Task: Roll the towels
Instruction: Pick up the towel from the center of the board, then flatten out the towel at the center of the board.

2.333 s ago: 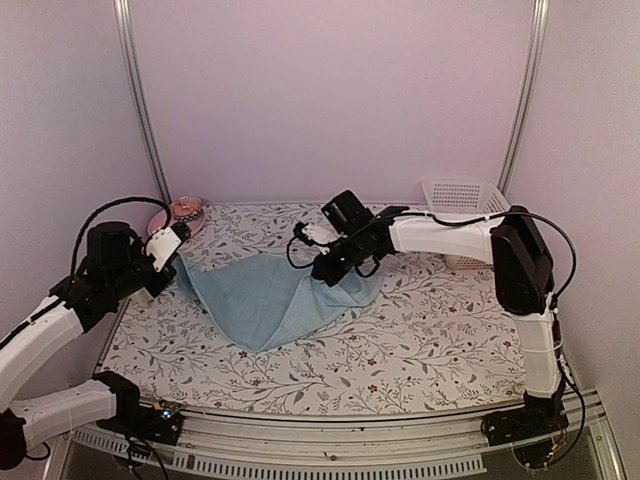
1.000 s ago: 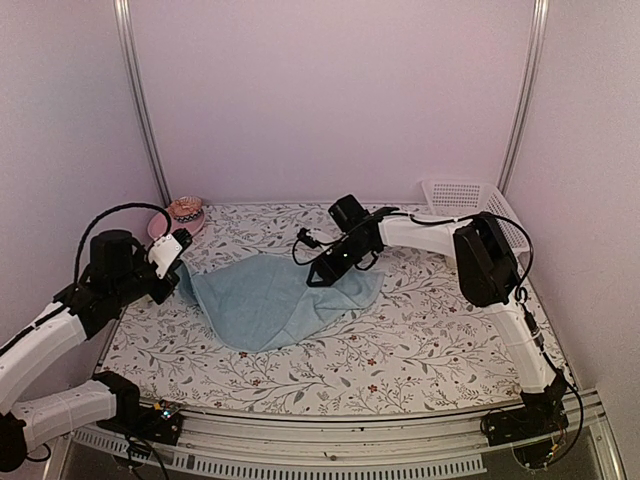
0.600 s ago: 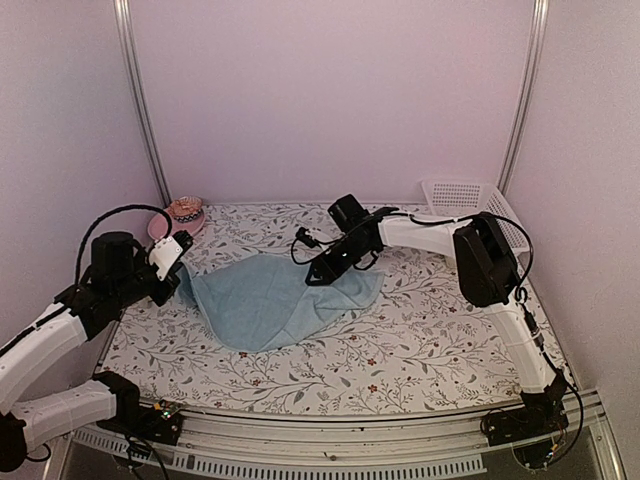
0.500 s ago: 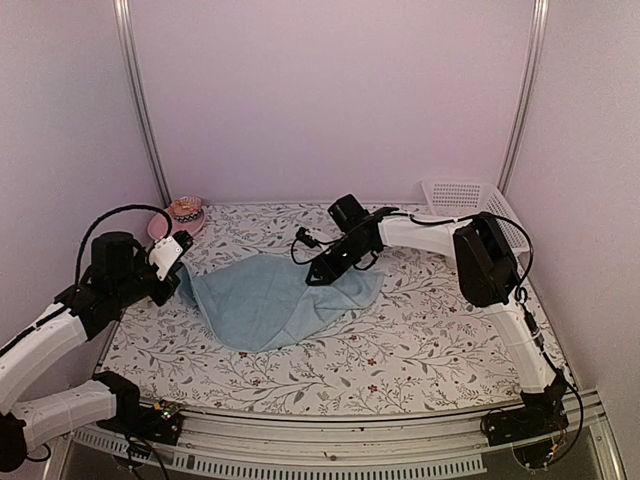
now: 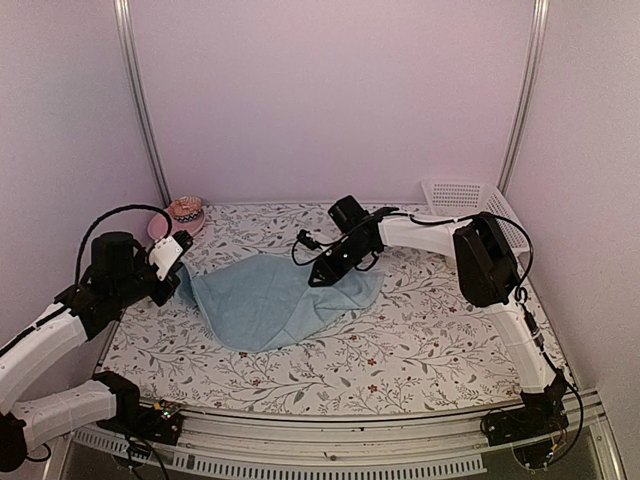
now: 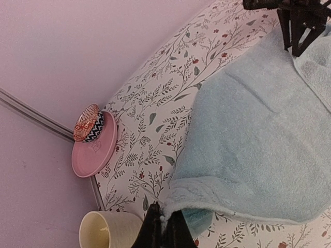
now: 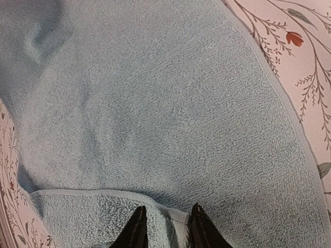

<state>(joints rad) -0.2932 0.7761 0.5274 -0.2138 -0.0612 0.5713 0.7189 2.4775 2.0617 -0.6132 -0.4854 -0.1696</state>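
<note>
**Op:** Entry check; where is the towel, and what do the tools have?

**Obs:** Your aqua towel [image 5: 270,300] [image 6: 258,129] [image 7: 155,103] lies spread on the floral surface [image 5: 420,330], roughly midway between the two arms; one point of it reaches toward the near edge. Your left tool [image 5: 182,278] [image 6: 163,221] has its fingers together, clamped on the towel's left corner; the cloth bunches right at the fingertips.

**Op:** And the right side?

**Obs:** Your right tool [image 5: 322,275] [image 7: 166,223] is down on the far-right part of the towel. In the wrist view the two black fingers [image 7: 137,227] stand narrowly apart, with a ridge of the folded hem between them; you cannot tell from these views whether they actually pinch the cloth.

**Op:** Other items on the surface?

**Obs:** A pink plate [image 5: 183,213] [image 6: 93,142] with a patterned bowl on it sits in the far-left corner, apart from the towel; a cream cup [image 6: 108,230] stands near it, seen only in the left wrist view; a white basket [image 5: 465,195] sits at the far-right corner.
</note>
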